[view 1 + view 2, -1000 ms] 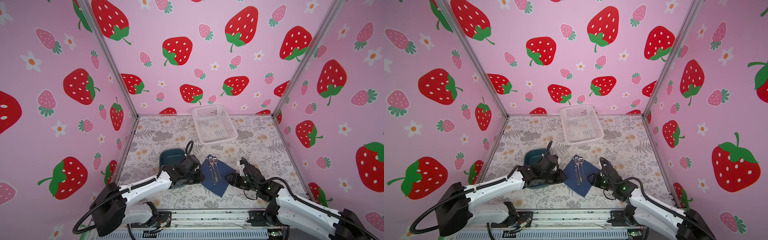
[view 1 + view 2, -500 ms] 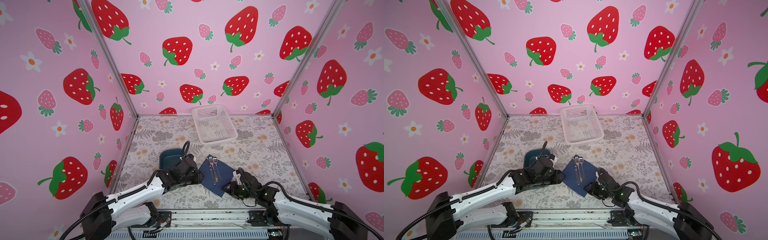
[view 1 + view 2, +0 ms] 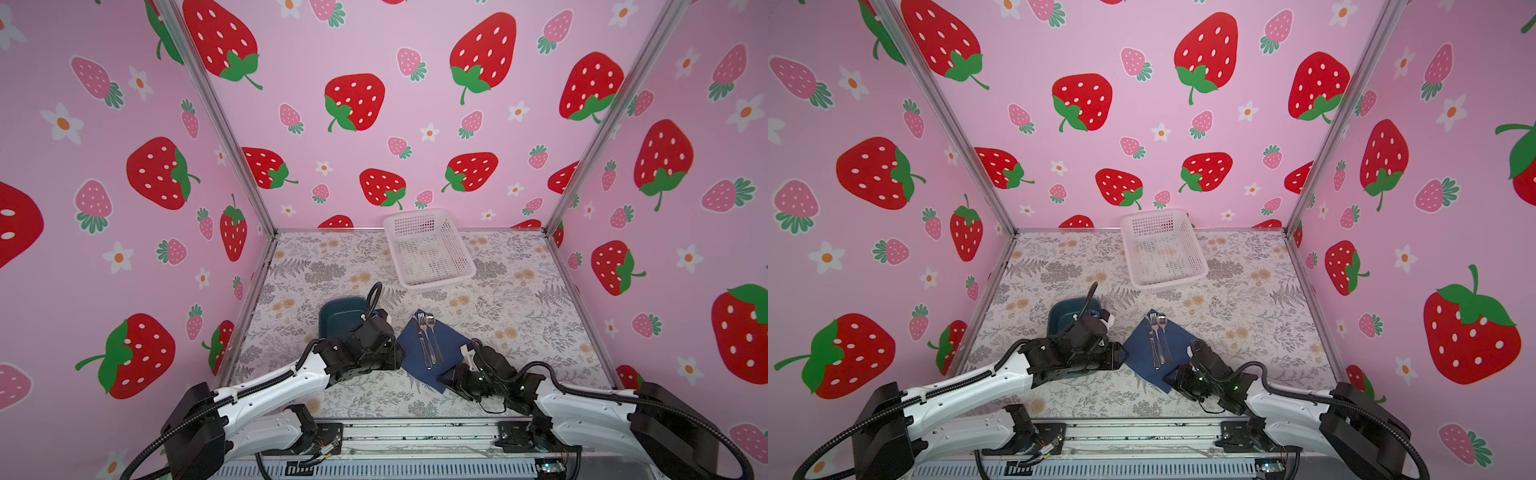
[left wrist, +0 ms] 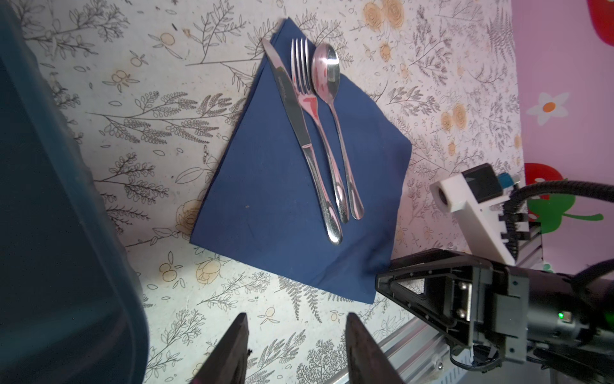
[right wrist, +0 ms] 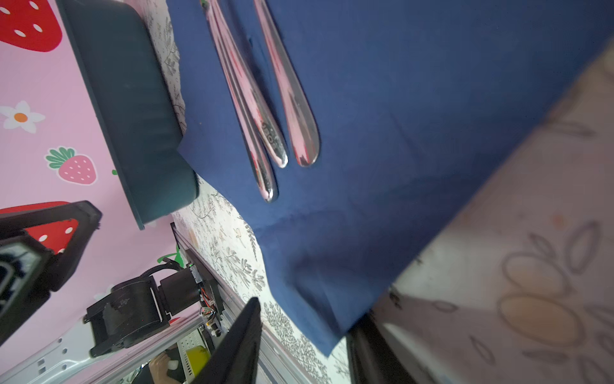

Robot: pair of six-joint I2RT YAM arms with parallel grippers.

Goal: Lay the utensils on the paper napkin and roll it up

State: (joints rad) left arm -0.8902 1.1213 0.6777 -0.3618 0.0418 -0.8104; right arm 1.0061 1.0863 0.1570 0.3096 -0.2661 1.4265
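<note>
Floral table (image 3: 519, 299), one paper napkin (image 4: 265, 199) bearing three utensils (image 4: 309, 103), left tool (image 4: 296, 317) and right tool (image 5: 309, 316) half-parted, seemingly empty.

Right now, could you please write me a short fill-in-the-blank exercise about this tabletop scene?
The fork lies ___ the knife and the spoon.
The paper napkin carries ___ utensils.
The white basket is ___.
The left gripper is ___, holding nothing.
Missing words: between; three; empty; open.

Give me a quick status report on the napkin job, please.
Left gripper open, clear. Right gripper open, straddling napkin corner. Cutlery on napkin, unrolled. Tray close alongside.
</note>
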